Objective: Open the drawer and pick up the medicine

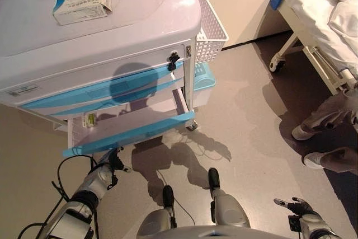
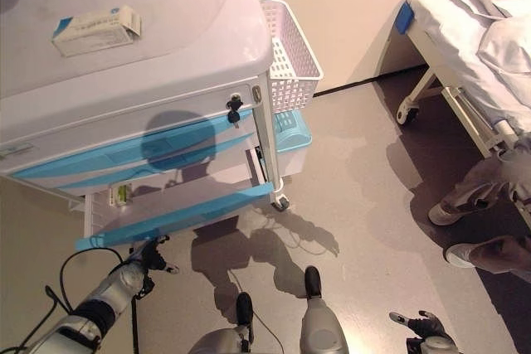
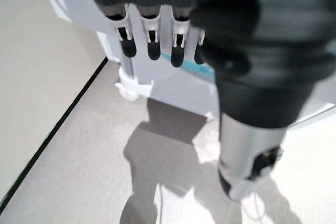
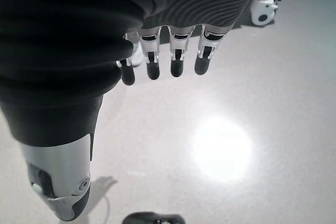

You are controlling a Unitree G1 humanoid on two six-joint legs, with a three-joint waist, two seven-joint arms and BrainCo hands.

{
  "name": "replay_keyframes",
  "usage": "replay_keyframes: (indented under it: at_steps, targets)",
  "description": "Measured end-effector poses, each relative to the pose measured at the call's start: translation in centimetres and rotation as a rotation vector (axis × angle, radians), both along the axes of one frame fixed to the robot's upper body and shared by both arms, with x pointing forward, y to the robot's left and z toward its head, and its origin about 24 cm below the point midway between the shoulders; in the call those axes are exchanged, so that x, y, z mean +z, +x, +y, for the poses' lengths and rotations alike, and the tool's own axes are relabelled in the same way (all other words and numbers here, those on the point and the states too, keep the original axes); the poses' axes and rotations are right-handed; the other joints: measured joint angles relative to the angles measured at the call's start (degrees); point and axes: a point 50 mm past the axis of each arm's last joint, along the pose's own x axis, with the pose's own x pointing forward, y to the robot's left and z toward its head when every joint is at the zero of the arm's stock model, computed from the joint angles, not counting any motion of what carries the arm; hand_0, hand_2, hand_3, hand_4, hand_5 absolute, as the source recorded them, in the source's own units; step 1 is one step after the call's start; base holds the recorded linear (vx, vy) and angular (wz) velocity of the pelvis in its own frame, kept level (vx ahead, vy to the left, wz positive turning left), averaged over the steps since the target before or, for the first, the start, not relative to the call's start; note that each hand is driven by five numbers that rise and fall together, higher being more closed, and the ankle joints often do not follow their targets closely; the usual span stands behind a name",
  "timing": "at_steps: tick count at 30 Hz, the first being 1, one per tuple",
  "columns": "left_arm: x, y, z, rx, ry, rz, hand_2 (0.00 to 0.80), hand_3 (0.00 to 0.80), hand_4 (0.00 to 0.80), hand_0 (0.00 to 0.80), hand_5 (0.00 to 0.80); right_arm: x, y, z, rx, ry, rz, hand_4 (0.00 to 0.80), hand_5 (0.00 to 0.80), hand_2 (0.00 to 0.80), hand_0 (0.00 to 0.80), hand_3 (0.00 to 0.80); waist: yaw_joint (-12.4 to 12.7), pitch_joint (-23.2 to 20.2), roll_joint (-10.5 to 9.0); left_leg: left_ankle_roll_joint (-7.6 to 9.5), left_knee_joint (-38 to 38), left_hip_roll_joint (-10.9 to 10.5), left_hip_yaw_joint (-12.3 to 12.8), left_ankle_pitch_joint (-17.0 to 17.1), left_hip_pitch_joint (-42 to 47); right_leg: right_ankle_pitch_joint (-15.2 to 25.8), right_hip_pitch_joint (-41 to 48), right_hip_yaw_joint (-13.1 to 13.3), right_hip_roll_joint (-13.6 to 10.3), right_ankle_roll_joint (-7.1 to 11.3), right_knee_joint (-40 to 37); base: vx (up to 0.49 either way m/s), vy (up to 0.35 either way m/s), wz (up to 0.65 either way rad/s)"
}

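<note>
Your medicine box [image 1: 82, 7] lies flat on top of the cart [image 1: 140, 32], well above and beyond your left hand [image 1: 112, 161]. That hand hangs just below the blue front of the pulled-out drawer [image 1: 127, 134], fingers [image 3: 152, 45] straight and relaxed, holding nothing. A small item [image 1: 88, 120] sits inside the drawer, up from the hand. Your right hand [image 1: 295, 206] idles low on the far side, fingers loose and empty.

Cart [image 1: 140, 32]: smooth glossy plastic. Drawer [image 1: 128, 134] front: blue plastic. Basket [image 1: 210, 29]: white perforated plastic. Medicine box [image 1: 83, 7]: cardboard. Floor [image 1: 246, 121]: smooth, slight sheen.
</note>
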Motion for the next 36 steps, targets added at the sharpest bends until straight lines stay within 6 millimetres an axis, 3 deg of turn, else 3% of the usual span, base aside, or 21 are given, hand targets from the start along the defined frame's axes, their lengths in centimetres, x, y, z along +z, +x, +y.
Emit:
replay_keyframes:
  at_steps: [10,20,36]
  targets:
    - [3.9,2.9,2.1,-0.032,0.108,-0.104,0.0,0.0,0.0,0.0,0.0,-0.1,0.1,0.2,0.016,0.004,0.004,0.0,0.0,0.0,0.0,0.0,-0.12,-0.79,-2.0,-0.12,0.0,-0.1,0.3,-0.04,-1.31,0.28,-1.49,0.37,0.21,-0.14,0.0,-0.011,-0.001,-0.02]
    - [10.7,6.2,5.5,-0.048,0.297,-0.223,0.0,0.0,0.0,0.0,0.0,-0.3,1.1,1.4,0.098,0.019,-0.015,0.0,0.0,0.0,0.0,0.0,-1.64,0.6,-6.79,-0.45,0.35,0.06,1.91,0.29,-5.35,1.59,-6.27,1.72,0.65,-0.53,0.03,-0.027,0.0,-0.07]
    - [11.0,6.5,5.9,-0.049,0.332,-0.214,0.0,0.0,0.0,0.0,0.0,-0.4,2.3,2.7,0.152,0.043,-0.052,0.0,0.0,0.0,0.0,0.0,-1.51,2.12,-7.77,-0.52,0.17,0.2,3.36,0.24,-6.11,1.83,-7.83,2.72,1.04,-0.63,0.03,0.013,0.004,-0.05]
